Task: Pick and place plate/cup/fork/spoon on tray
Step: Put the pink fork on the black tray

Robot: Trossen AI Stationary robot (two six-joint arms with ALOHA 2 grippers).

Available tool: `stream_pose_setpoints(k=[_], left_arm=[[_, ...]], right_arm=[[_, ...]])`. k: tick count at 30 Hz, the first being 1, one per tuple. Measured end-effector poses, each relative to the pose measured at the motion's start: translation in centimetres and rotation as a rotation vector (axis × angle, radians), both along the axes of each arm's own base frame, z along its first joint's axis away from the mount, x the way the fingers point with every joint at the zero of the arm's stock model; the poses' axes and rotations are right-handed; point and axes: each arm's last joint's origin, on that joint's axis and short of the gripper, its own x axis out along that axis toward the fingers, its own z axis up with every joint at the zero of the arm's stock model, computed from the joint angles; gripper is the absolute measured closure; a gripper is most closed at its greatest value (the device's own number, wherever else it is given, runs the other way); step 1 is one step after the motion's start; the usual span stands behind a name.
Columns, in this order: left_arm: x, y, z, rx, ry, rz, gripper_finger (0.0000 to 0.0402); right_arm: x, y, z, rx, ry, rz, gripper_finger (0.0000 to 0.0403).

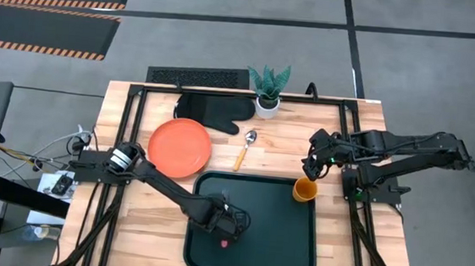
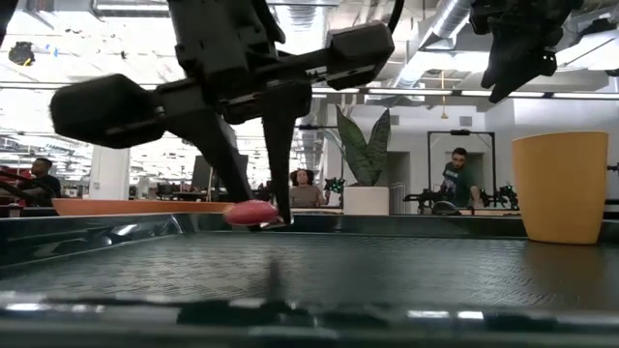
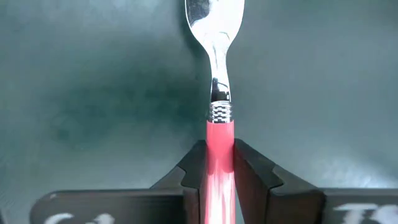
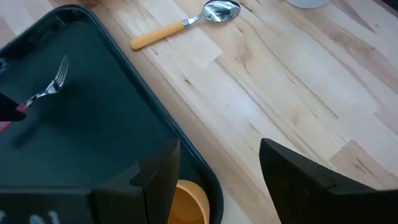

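Low over the left part of the tray (image 1: 297,240), the left gripper (image 1: 228,231) holds the fork (image 3: 217,106) by its red-pink handle, jaws closed tight on it, with the metal tines reaching out over the tray floor; from the low view the handle end seems to sit at or just above the surface, though I cannot tell whether it touches. At the tray's upper right corner in the high view the cup (image 1: 304,189) stands upright inside the rim, and the right gripper (image 1: 313,166) hangs just above and beside it with jaws spread wide and holding nothing. On the bench (image 1: 287,150), left of the tray's upper edge, lies the plate (image 1: 179,148), and the spoon (image 4: 180,25) rests between the plate and the cup, just above the tray. A black oven mitt (image 1: 214,110) and a potted plant (image 1: 268,91) sit further up. The step in hand looks like setting the fork down; next the left jaws should open and lift clear, leaving the spoon and plate to be fetched.
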Motion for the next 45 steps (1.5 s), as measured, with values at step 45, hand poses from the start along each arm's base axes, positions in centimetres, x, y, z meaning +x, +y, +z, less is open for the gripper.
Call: stream_pose_setpoints(k=[45], left_arm=[[-1.1,-2.2,-1.3,-0.054,0.075,-0.06,0.0352]], right_arm=[[0.1,0.0,0.1,-0.019,-0.01,0.022,0.0159]])
